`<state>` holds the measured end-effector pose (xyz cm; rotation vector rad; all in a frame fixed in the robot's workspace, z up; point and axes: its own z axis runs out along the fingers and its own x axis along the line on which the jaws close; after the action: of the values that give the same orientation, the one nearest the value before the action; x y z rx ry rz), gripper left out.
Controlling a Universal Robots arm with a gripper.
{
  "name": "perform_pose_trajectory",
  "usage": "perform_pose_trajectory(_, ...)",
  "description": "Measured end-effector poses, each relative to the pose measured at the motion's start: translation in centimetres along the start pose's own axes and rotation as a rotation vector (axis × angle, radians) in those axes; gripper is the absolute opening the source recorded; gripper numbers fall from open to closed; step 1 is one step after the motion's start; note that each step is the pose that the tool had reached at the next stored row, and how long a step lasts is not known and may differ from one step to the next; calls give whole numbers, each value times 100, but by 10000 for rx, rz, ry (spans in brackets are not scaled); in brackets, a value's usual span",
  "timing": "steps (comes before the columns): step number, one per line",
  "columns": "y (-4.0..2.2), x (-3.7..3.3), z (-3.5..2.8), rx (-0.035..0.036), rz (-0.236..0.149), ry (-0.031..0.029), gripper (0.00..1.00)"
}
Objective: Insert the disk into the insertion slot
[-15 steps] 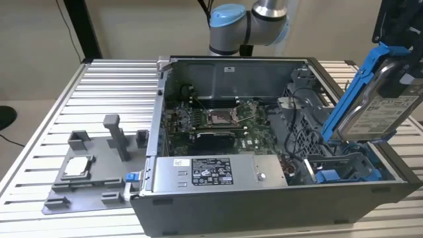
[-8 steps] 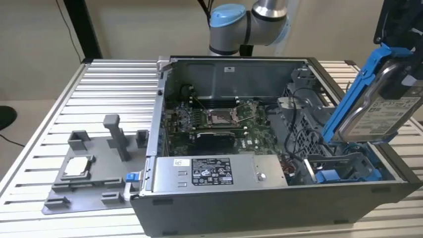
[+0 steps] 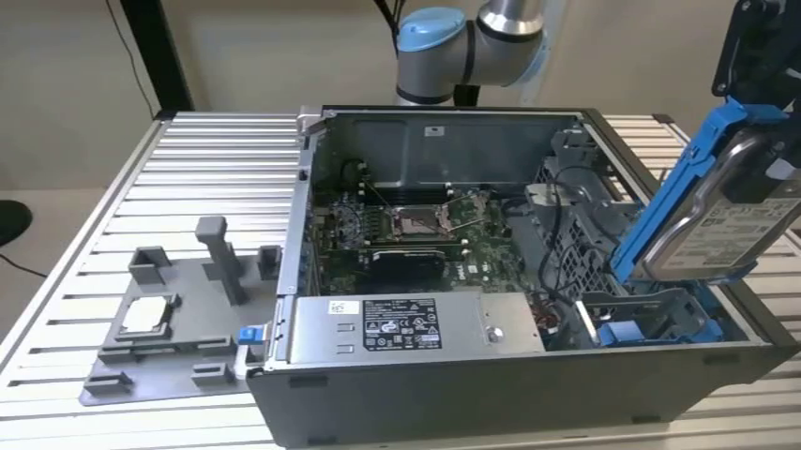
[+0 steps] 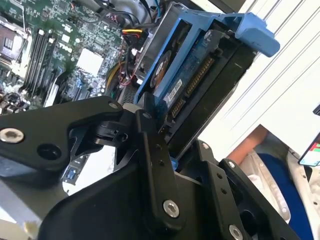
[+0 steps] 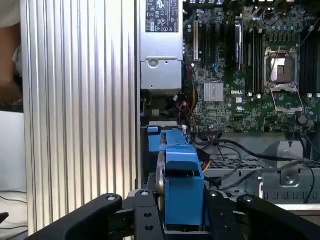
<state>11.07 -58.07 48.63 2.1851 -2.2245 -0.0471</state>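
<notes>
My gripper point(image 3: 766, 122) is shut on the disk point(image 3: 711, 211), a silver drive with a white label in a bright blue carrier. In the exterior view the disk hangs steeply tilted over the case's right end. Its lower end is right above the insertion slot point(image 3: 657, 314), a dark grey bay with blue tabs point(image 3: 620, 333). Whether they touch, I cannot tell. In the second wrist view the black fingers point(image 4: 150, 150) clamp the disk point(image 4: 200, 70) near its connector end. In the first wrist view the disk point(image 5: 182, 175) stands edge-on between the fingers point(image 5: 145, 215), with the slot's blue tab point(image 5: 153, 131) beyond it.
The open computer case point(image 3: 501, 394) lies on a ribbed metal table point(image 3: 213, 187). Inside are the grey power supply box point(image 3: 400, 323), the processor socket point(image 3: 414, 222) and loose cables point(image 3: 569, 202). A grey fixture tray point(image 3: 163, 328) holds a small silver chip point(image 3: 144, 314). A person's arm point(image 4: 250, 145) is beside the table.
</notes>
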Motion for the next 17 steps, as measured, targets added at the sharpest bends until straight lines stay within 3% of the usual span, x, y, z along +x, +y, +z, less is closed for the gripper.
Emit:
perform_pose_trajectory(2, 0, 0, 24, 55, 0, -7, 0)
perform_pose_trajectory(13, 2, 1, 224, 57, 1, -7, 0)
perform_pose_trajectory(17, 10, 2, 287, 56, -1, -58, 0)
